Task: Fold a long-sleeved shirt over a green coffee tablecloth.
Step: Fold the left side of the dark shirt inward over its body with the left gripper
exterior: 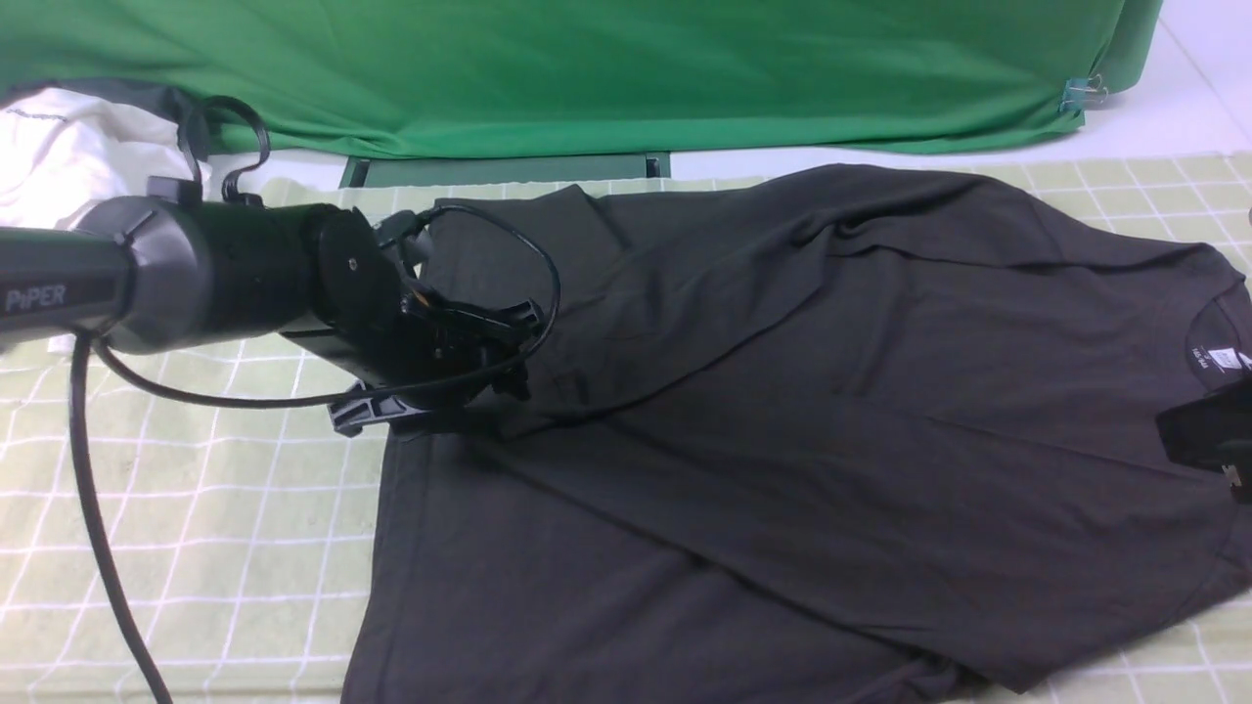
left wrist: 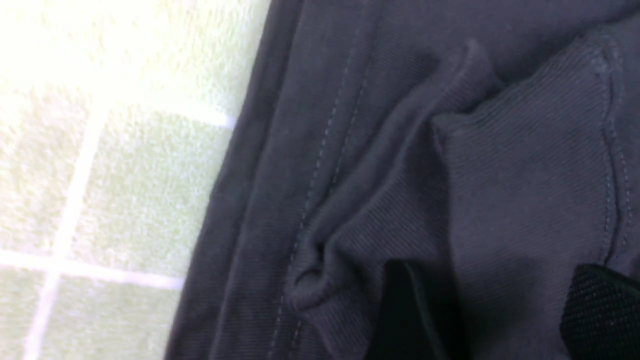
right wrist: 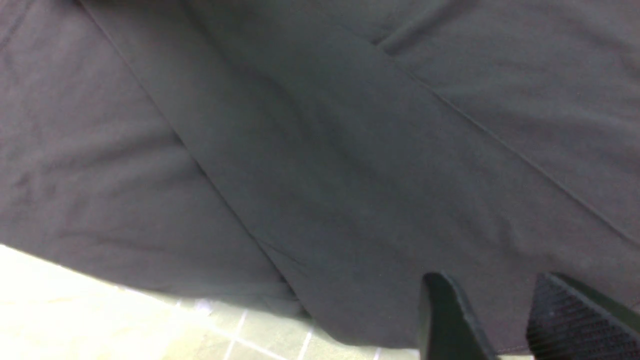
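The black long-sleeved shirt (exterior: 831, 440) lies spread on the pale green grid tablecloth (exterior: 196, 508), collar and neck label to the right. One sleeve is folded diagonally across the body, and its ribbed cuff (left wrist: 525, 165) ends at the left. My left gripper (exterior: 469, 386) hovers low over that cuff. In the left wrist view its fingers (left wrist: 415, 310) stand wide apart, open, with cuff fabric showing between them. My right gripper (exterior: 1218, 435) pokes in at the right edge near the collar. It is open (right wrist: 505, 310) above the shirt's edge, with tablecloth (right wrist: 150, 325) showing beside it. The chest print is hidden.
Plain deep green fabric (exterior: 587, 68) hangs along the back, held by a binder clip (exterior: 1081, 95). A white garment (exterior: 68, 156) sits at the back left behind my left arm. A black cable (exterior: 98, 548) droops from that arm over the tablecloth.
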